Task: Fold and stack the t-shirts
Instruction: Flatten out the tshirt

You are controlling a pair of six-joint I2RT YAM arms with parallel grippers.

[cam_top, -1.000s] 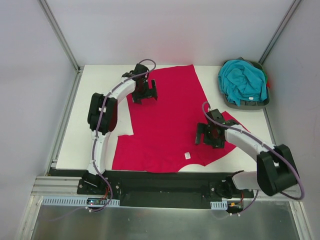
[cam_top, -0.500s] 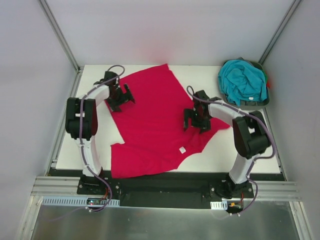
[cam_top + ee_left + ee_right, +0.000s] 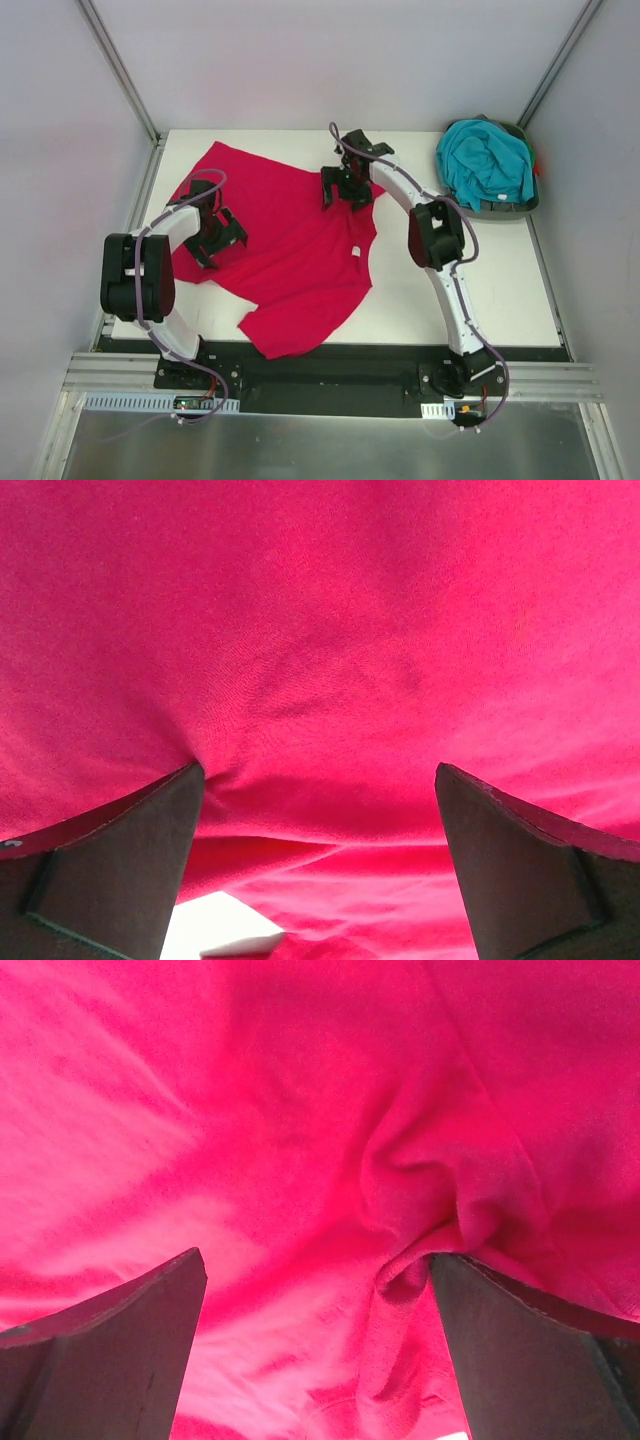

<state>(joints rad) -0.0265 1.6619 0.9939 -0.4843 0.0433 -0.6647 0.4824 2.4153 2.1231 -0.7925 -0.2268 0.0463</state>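
A crumpled red t-shirt is seen left of centre on the table, pressed under the wide-open, empty left gripper and right gripper; flattening seems underway, squaring is needed next, and the teal t-shirt is heaped far right.

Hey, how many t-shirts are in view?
2: the red t-shirt spread on the table, and the teal t-shirt bunched in the tray at the far right; others may hide underneath.
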